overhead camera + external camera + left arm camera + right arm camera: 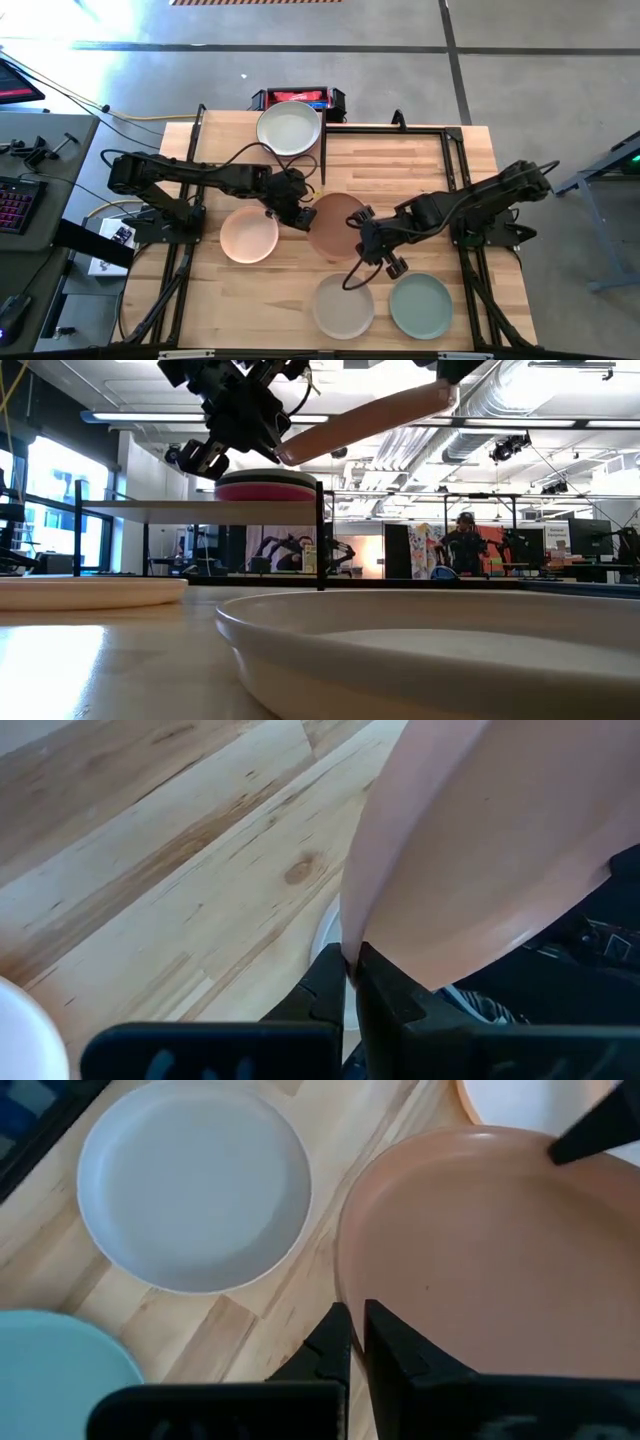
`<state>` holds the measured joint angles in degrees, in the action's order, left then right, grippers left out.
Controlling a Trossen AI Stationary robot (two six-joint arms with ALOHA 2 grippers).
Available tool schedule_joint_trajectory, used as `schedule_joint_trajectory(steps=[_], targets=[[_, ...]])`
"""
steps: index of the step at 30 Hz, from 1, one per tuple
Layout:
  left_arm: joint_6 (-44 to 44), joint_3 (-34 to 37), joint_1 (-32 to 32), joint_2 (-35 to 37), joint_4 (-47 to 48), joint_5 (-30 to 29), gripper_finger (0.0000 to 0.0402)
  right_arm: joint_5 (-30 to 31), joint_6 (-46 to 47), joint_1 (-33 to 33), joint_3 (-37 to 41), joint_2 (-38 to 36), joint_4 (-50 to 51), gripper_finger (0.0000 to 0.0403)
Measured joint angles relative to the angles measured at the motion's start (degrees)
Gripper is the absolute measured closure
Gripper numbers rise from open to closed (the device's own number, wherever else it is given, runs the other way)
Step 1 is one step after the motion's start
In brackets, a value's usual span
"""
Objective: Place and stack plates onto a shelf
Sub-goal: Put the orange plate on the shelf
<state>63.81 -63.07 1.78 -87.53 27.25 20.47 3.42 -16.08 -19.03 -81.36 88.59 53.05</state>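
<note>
- My left pincer (298,212) is clamped on the rim of the salmon plate (335,225), its fingers (335,982) pinching the edge from one side.
- My right pincer (366,235) grips the opposite rim of that same plate; in its wrist view the fingers (335,1342) are closed over the edge.
- Between the two pincers I see the salmon plate held in the air above the middle of the worktop (420,165); in the low view it is tilted, well above the surface.
- Just beside the left pincer, the peach plate (248,235) lies flat on the worktop.
- Near the right pincer, toward the front edge, the beige plate (343,306) and the sage green plate (421,305) lie side by side, apart from each other.
- At the far edge I see the shelf (200,510), raised on a dark frame, carrying a stack with an off-white plate (288,128) on top; the low view shows a pink plate (266,491) in that stack.
</note>
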Motion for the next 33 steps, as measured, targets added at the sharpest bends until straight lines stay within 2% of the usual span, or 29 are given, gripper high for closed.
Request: schedule_joint_trajectory(steps=[11,20,26,33], targets=[[-0.91,-0.04,-0.13,0.0,1.03,0.42,0.0401,2.38,7.06,0.11,-0.02,-2.35,-0.48,0.0396],[-1.53,-0.04,0.01,0.6,2.61,0.56,0.0401,5.79,8.66,-0.07,-0.02,-2.65,1.43,0.032],[-1.98,-0.01,1.9,4.9,9.81,1.2,0.0401,5.36,8.63,-0.11,-0.02,-4.91,1.46,0.0295],[-2.6,-0.02,5.55,12.26,20.84,0.91,0.0401,6.57,8.62,-0.11,-0.02,-9.09,0.9,0.0293]])
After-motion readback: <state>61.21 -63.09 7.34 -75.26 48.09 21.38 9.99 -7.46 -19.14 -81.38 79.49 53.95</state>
